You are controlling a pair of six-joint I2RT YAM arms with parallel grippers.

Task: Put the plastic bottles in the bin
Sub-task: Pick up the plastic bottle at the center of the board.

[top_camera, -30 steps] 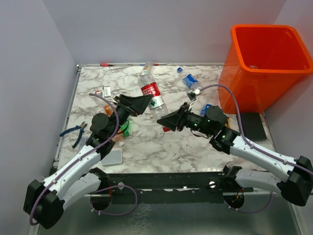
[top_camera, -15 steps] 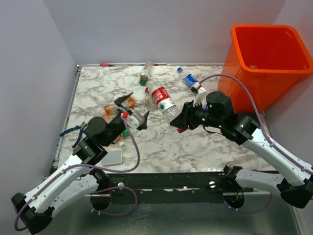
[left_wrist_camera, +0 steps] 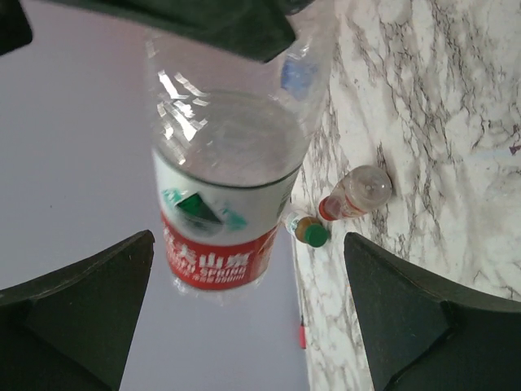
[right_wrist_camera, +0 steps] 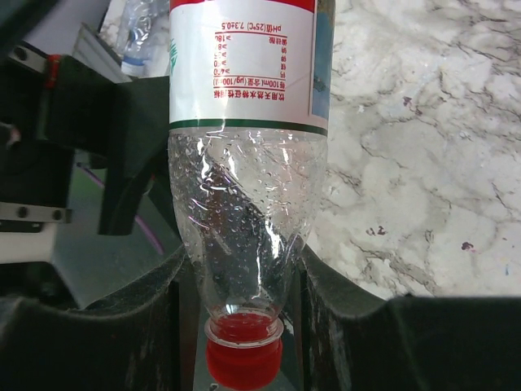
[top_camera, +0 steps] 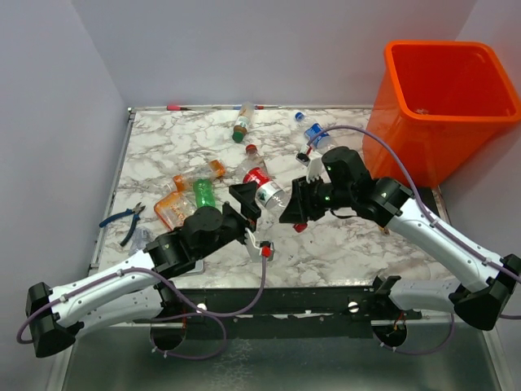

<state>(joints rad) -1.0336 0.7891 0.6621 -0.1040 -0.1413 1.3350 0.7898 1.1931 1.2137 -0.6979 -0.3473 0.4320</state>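
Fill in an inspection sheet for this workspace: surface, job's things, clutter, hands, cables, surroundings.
Surface: white-grey marble tabletop.
Job's things: red-labelled bottle held in the air; green bottle, orange bottle and blue-labelled bottle lie loose; orange bin stands far right.
Clutter: blue-handled pliers near the left edge.
Hands: right hand clamps the held bottle's neck; left hand open around its base, not touching.
Cables: purple cables run along both arms.
Surroundings: plain walls; nothing else seen.
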